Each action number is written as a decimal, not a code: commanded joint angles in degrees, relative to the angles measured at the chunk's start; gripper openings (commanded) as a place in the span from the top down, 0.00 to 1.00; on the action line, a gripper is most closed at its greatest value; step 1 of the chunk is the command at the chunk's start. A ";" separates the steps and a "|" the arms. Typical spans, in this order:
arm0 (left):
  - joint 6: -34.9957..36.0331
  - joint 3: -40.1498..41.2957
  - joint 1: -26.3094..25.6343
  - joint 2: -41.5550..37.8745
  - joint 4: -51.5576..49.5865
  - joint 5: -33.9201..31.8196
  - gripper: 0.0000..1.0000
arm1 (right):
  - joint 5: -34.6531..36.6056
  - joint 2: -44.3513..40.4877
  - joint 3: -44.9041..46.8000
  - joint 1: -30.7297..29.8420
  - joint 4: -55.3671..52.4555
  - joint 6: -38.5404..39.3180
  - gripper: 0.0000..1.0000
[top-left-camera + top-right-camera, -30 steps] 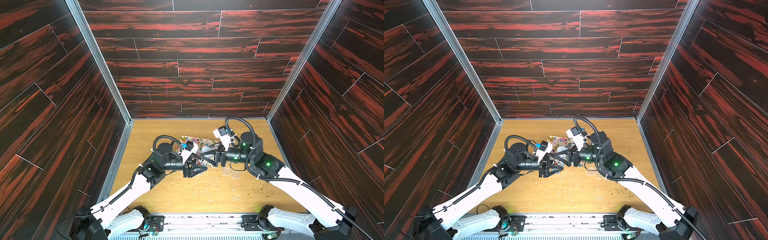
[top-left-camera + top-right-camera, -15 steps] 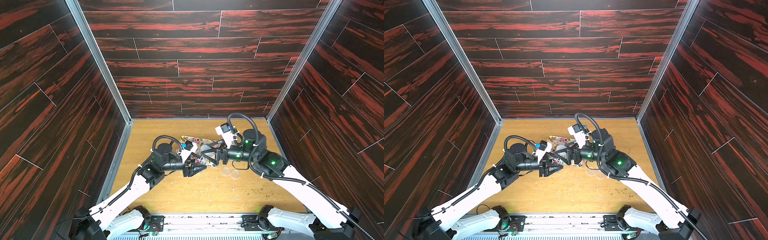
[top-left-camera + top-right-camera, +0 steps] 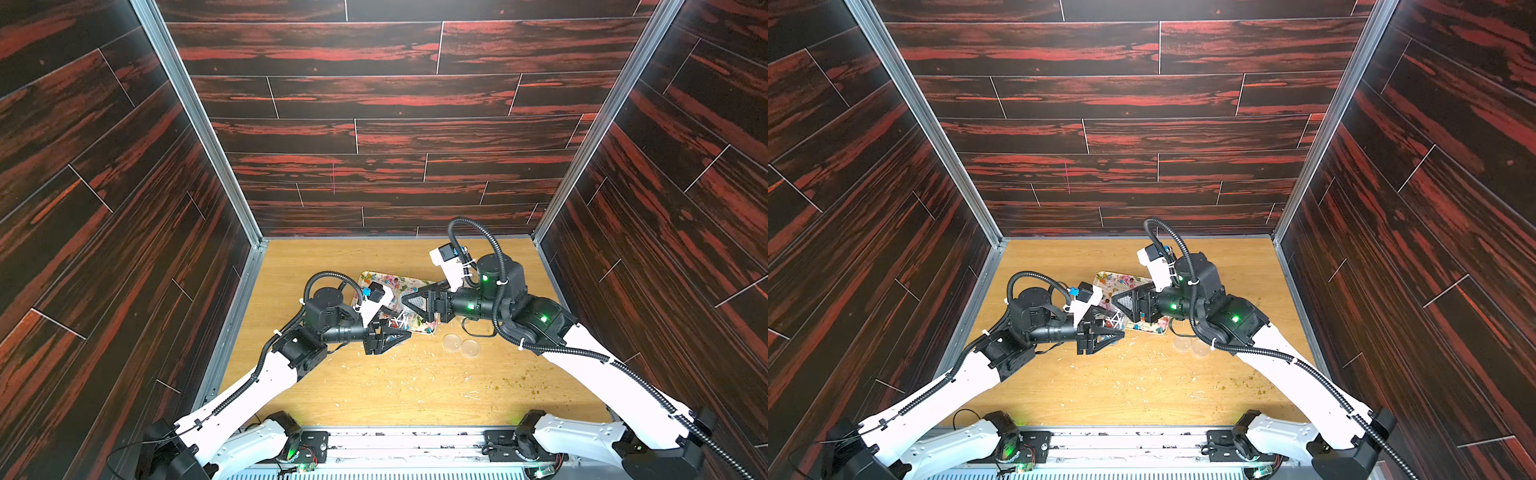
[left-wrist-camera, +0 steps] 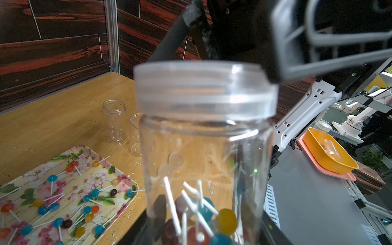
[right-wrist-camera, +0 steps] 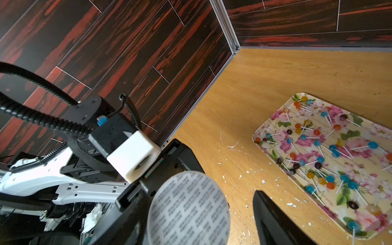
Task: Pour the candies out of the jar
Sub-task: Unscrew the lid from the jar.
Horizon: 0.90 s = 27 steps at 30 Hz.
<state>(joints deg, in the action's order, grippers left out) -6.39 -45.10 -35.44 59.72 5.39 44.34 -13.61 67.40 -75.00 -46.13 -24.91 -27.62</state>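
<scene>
While clamped on the clear jar point(image 4: 203, 148), the left gripper point(image 3: 400, 332) held it over the tray's point(image 5: 255, 132) 6 o'clock edge, lid point(image 5: 188, 207) end up. Some candies point(image 4: 227, 218) lay in the jar's bottom; many more were scattered across the tray. Reaching in from 2 o'clock, the right gripper point(image 3: 409, 300) straddled the lid, fingers spread, a gap beside one. Two loose lids point(image 3: 451, 343) lay at the tray's 4 o'clock.

A clear, lidded jar point(image 4: 203, 148) is held upright, lollipops point(image 4: 224, 220) piled inside; others are strewn across a floral tray point(image 4: 63, 182).
</scene>
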 commanded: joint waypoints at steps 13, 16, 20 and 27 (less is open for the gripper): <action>4.71 -1.33 -0.14 -0.18 2.00 -0.57 0.58 | 8.11 3.44 -6.21 -4.58 -6.38 1.60 0.33; 4.83 -1.47 -0.14 -0.57 2.02 -1.04 0.58 | 8.10 3.53 -6.21 -4.61 -6.71 1.82 0.42; 4.37 -1.06 -0.11 -1.47 2.56 -1.82 0.58 | 8.17 3.28 -6.04 -4.65 -6.84 3.18 0.51; 1.71 0.45 -0.15 -2.59 5.08 -2.95 0.58 | 2.18 1.23 -3.08 -4.15 -2.71 9.83 0.57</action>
<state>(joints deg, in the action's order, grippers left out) -3.09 -44.86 -35.62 59.16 6.70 41.41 -7.92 69.95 -79.48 -50.33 -28.36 -21.98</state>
